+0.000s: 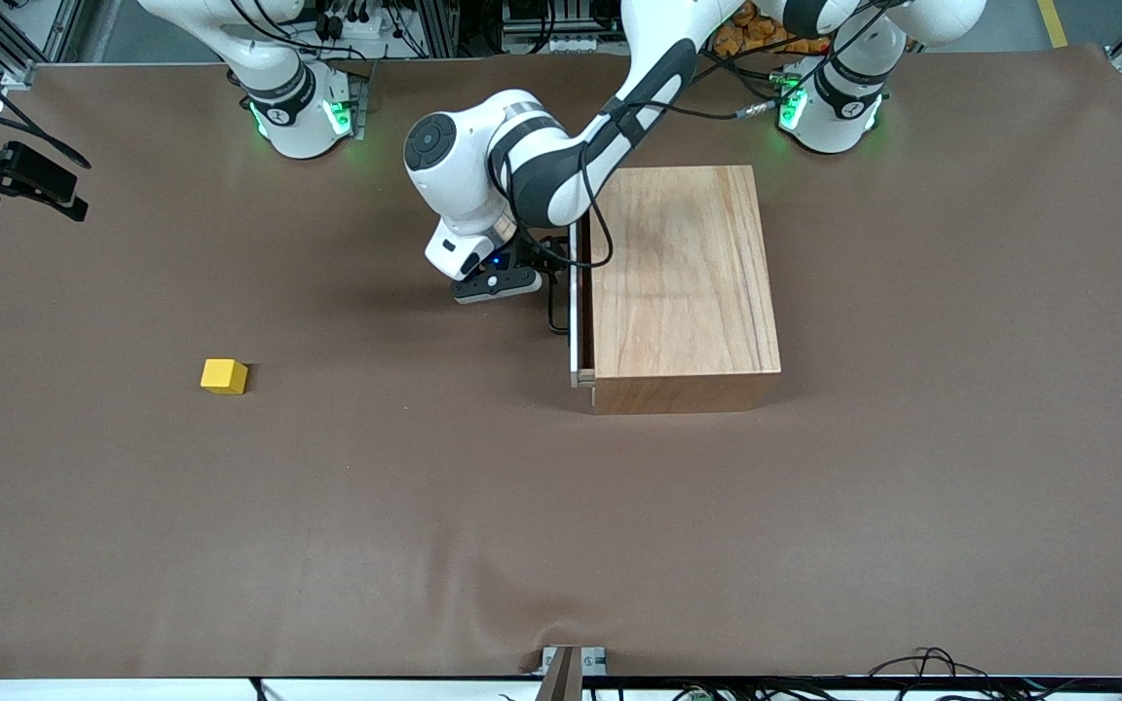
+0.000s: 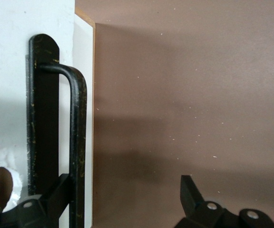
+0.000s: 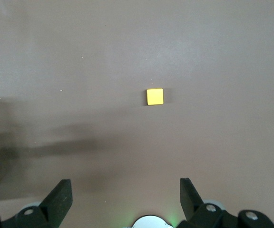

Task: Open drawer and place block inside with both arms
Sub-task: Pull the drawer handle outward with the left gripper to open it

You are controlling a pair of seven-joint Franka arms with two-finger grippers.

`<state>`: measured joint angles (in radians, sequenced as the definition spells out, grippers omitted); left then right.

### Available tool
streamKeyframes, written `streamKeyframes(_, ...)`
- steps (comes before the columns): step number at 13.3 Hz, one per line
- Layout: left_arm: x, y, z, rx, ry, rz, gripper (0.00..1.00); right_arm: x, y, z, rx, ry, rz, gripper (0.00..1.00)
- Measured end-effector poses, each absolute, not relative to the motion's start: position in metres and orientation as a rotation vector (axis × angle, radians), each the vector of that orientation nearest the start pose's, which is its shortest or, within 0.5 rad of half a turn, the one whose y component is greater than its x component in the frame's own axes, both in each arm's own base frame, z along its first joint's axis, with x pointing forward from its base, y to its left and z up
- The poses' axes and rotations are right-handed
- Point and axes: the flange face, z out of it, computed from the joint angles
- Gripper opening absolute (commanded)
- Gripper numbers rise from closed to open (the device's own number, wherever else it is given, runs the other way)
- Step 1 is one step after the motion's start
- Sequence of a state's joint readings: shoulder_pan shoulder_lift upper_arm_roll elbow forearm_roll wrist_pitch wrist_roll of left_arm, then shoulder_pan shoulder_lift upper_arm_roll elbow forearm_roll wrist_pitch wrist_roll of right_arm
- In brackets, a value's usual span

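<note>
With its open left hand (image 2: 127,199) straddling the wire handle (image 2: 77,142) of the barely opened drawer (image 1: 578,302), the right hand (image 3: 126,199) is hovering released above the yellow block (image 1: 224,376) on the desk (image 1: 561,545), risking a slipped pull.

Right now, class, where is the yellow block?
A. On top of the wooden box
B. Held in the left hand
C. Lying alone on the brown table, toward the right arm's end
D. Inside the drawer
C: the yellow block lies alone on the bare table, apart from the wooden box, while the left hand, fingers open, is at the drawer's handle.
</note>
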<state>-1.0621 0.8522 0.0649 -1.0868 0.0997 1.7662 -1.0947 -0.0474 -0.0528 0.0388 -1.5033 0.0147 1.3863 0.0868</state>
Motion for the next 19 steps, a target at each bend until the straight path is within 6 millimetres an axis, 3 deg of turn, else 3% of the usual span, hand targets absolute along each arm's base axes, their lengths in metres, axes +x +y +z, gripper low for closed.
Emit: streamKeyframes(19, 0.390, -0.657, 0.307, -3.035, -0.023, -0.154, 1.00, 0.518, -0.002, 0.668, -3.126, 0.146, 0.106, 1.00)
